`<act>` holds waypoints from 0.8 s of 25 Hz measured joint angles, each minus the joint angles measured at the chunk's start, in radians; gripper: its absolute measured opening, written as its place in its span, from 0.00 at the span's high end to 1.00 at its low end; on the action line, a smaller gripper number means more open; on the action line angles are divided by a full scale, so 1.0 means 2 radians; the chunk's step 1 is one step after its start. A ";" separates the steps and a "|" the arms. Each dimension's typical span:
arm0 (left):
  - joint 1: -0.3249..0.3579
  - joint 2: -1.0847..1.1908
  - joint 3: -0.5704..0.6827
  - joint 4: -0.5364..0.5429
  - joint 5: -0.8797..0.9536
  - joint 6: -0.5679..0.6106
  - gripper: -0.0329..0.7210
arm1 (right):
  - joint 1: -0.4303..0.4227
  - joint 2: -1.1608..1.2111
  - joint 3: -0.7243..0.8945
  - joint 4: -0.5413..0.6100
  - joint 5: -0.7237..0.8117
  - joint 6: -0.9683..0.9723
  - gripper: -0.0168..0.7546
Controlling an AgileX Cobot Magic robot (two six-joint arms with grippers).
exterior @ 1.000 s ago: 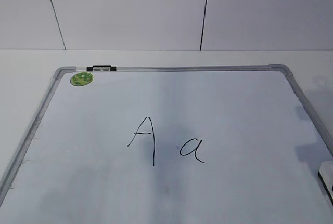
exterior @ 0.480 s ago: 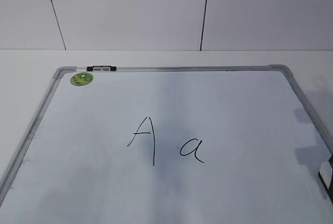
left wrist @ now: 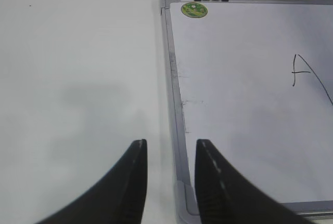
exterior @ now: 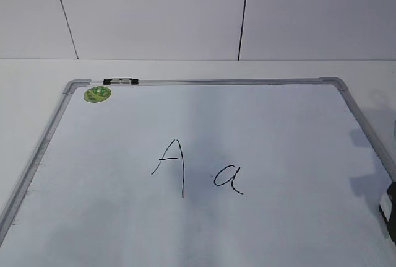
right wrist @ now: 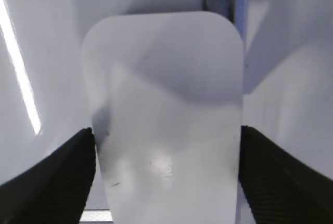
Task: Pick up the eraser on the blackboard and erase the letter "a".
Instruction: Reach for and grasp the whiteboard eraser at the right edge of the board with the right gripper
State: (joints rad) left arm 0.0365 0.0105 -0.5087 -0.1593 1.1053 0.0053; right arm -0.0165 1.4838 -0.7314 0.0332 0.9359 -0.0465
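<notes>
My right gripper, jaws wide, straddles the white eraser; I should close squarely before lifting it.

Bright even light, soft shadows, blurred close-up

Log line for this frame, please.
phase: grasp approach | right gripper: open, straddling eraser | left gripper: idle, empty | letter "a": intact

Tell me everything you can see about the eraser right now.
The eraser is a white, smooth plastic-looking block with rounded corners and faint marks on top. It lies flat by the blackboard's grey right frame. The right gripper straddles it, a black jaw at each long side; contact is unclear. In the exterior view only a sliver shows at the right edge.
</notes>
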 joint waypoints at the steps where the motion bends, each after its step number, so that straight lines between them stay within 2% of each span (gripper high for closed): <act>1: 0.000 0.000 0.000 0.000 0.000 0.000 0.65 | 0.000 0.002 0.000 0.000 0.000 0.000 0.14; 20: 0.000 0.000 0.000 0.000 0.000 0.000 0.64 | 0.000 0.004 0.000 -0.001 -0.001 -0.002 0.27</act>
State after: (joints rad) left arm 0.0365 0.0105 -0.5087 -0.1593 1.1053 0.0053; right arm -0.0165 1.4924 -0.7314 0.0305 0.9335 -0.0512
